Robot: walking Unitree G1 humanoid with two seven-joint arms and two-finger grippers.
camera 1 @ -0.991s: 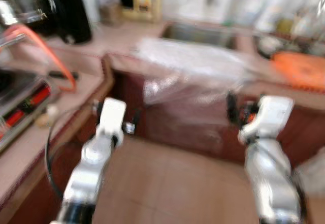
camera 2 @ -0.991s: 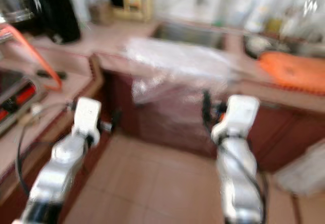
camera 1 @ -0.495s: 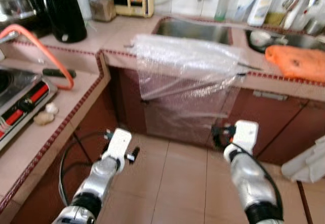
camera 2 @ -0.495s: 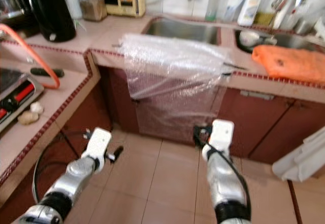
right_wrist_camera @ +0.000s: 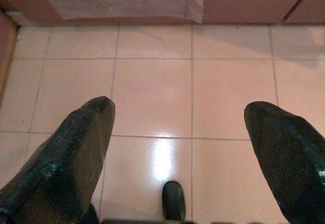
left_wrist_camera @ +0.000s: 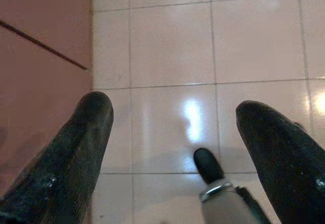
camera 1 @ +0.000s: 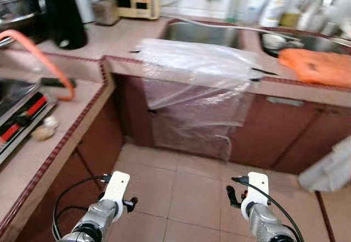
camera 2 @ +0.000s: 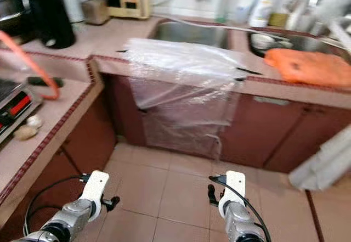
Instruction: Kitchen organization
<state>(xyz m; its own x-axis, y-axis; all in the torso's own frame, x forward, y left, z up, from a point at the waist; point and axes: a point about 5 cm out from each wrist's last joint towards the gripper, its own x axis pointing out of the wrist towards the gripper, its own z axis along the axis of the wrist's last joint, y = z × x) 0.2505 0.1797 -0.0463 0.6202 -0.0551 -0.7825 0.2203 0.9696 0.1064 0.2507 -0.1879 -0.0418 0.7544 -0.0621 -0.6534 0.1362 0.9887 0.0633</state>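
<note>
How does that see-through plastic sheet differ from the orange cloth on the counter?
The plastic sheet is clear and crinkly and spills over the counter edge, hanging down the cabinet front; the orange cloth is opaque and lies wholly on top. The sheet sits before the left sink basin, the cloth further right. Both rest on the tiled counter.

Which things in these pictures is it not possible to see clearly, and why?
- Bottles behind the sink: head views, blurred; labels unreadable.
- Cabinet front under the plastic sheet: veiled by the sheet.
- Stove: cut by the picture's edge.
- White object near the floor: cut by the edge, unidentifiable.
- Orange item: blurred, kind unclear.
</note>
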